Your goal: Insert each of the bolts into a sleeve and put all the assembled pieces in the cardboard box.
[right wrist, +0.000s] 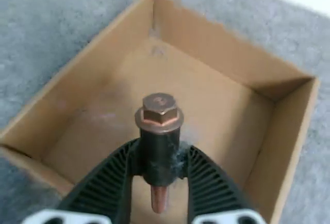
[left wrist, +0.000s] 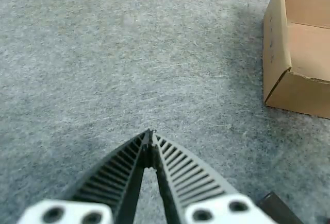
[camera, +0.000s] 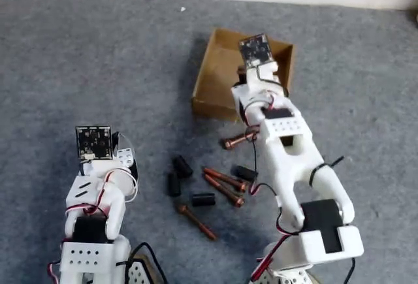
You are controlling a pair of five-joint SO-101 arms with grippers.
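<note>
Clamped on the black sleeve around the copper hex bolt, the right gripper should release low inside the brown cardboard box beneath its jaws.

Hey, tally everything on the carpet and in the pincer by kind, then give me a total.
Loose copper bolts: 4
Loose black sleeves: 4
Bolt-in-sleeve assembly in right pincer: 1
Cardboard box: 1
Total: 10
</note>
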